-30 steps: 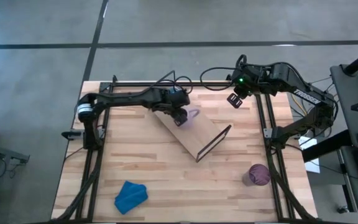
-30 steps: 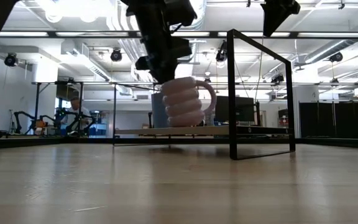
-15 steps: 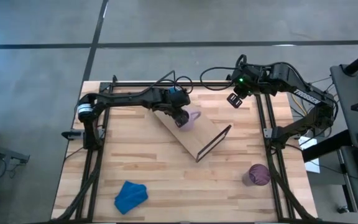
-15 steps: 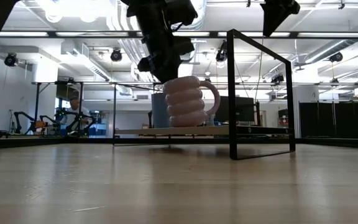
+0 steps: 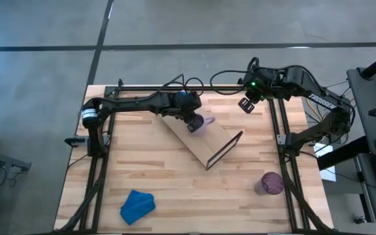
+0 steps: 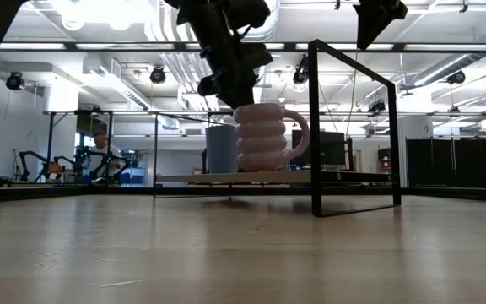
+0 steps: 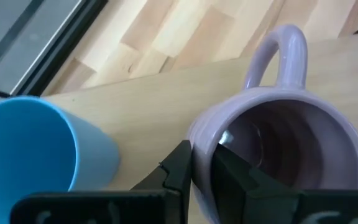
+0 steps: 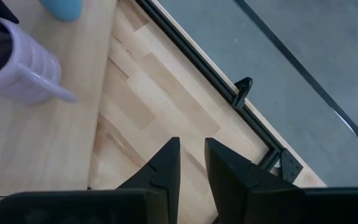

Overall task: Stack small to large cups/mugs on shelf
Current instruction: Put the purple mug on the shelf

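The pale-lilac ribbed mug point(image 5: 202, 124) point(image 6: 268, 138) point(image 7: 284, 143) stands upright at the shelf point(image 5: 213, 145) point(image 6: 344, 176), a light board with black wire ends lying slantwise on the table. My left gripper point(image 5: 191, 121) point(image 6: 230, 84) point(image 7: 202, 155) is shut on the mug. The small light-blue cup point(image 6: 219, 149) point(image 7: 30, 143) stands on the board beside it. The dark-purple cup point(image 5: 270, 183) stands on the table near the right rail. My right gripper point(image 5: 245, 104) point(image 8: 191, 158) hovers above the table's far right, fingers narrowly open. My left gripper pinches the mug's rim point(image 7: 199, 134) about a quarter turn round from the handle point(image 7: 284, 50), one finger inside the mug and one outside. The fingers come from above, slanting down. The mug is upright with its base at the board's top; whether it touches the board, I cannot tell.
A crumpled blue cloth point(image 5: 138, 204) lies near the table's near-left corner. Black rails point(image 5: 281, 130) run along the table's sides. The shelf's tall wire end frame point(image 6: 353, 127) rises just right of the mug. Bare tabletop point(image 5: 175, 186) lies between the shelf and the near edge.
My left gripper has carried the mug a short way along the shelf toward the table's right, away from the light-blue cup. The mug, slightly tilted before, now stands straight. The gripper has stayed shut on the rim.
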{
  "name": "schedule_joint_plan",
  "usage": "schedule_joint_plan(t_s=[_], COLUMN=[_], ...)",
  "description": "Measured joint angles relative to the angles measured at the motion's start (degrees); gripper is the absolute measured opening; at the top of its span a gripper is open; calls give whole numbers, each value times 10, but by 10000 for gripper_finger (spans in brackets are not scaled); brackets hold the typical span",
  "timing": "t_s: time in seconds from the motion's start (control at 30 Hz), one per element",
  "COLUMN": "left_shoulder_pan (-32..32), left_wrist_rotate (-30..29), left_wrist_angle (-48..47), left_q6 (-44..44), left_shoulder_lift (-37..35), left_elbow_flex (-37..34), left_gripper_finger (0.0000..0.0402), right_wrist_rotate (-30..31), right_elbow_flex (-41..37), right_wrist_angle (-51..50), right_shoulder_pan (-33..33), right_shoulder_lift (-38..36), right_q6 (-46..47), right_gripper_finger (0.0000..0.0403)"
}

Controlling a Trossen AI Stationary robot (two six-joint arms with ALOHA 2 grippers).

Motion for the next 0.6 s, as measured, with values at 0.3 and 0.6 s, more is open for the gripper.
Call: schedule_joint_plan(t_s=[0.3,0.6], left_shoulder_pan=[1,3], left_wrist_rotate=[1,3], left_wrist_angle=[3,8], left_q6=[10,13], left_shoulder_lift=[0,0], left_elbow_flex=[-4,-12], left_gripper_finger=[32,32], right_wrist_rotate=[0,0], right_elbow_flex=[0,0], right_wrist_angle=[0,0], right_shoulder_pan=[0,0], right_shoulder_lift=[0,0], right_q6=[0,-9], right_gripper_finger=[68,68])
